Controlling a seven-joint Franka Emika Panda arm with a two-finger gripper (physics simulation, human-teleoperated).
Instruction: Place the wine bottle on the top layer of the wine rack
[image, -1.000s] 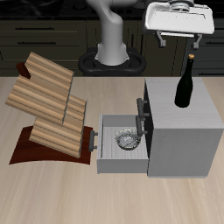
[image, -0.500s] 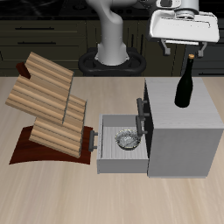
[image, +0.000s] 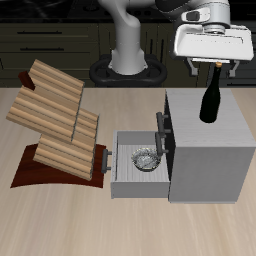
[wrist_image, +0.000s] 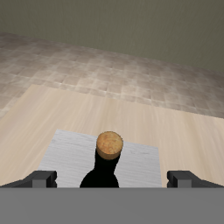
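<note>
Gripper (image: 212, 69) dropped closer over wine bottle (image: 211, 98) on cabinet (image: 210, 150), fingers wide apart, holding nothing.

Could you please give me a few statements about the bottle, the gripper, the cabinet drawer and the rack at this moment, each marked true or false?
1. The wine bottle stands upright on top of the grey cabinet. True.
2. The gripper is shut on the bottle's neck. False: its fingers stand open to either side of the cap, above the bottle.
3. The cabinet's drawer is pulled out, with a bowl inside. True.
4. The bottle lies on the top layer of the wine rack. False: that tier is bare.
</note>
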